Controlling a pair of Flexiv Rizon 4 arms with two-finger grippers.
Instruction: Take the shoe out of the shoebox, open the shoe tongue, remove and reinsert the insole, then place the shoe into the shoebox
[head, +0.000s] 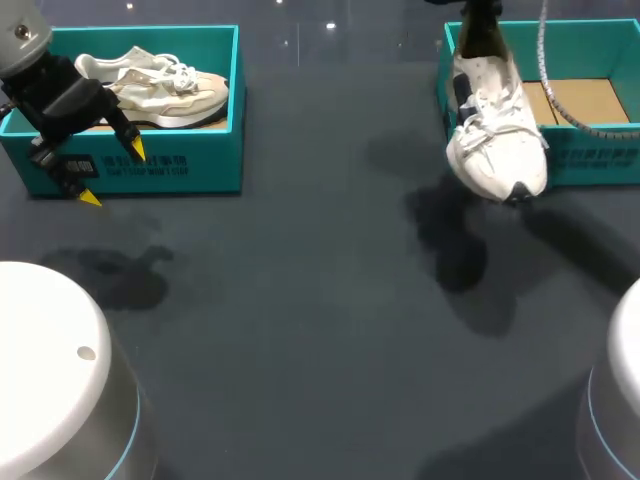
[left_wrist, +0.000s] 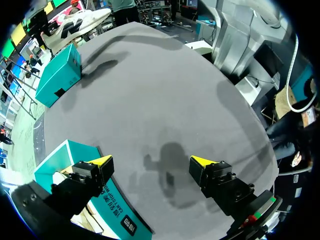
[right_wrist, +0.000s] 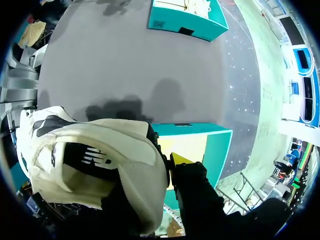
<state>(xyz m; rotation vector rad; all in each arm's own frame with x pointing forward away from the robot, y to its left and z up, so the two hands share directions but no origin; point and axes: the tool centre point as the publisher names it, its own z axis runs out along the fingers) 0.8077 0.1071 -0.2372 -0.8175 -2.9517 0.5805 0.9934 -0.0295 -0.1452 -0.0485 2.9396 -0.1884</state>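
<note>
Since the right gripper (right_wrist: 172, 165) pinched the white shoe (head: 495, 135) by its heel, it dangled toe-down; left gripper (left_wrist: 150, 162) hung spread.

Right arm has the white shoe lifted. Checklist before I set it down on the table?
1. white shoe in right gripper: ok, hangs toe-down by its heel.
2. Grip depth inside the heel: cannot tell, hidden.
3. right shoebox emptied: ok, only its cardboard floor shows.
4. table between the boxes bare: ok.
5. left gripper out of the way: ok, open, at the left shoebox front.
</note>
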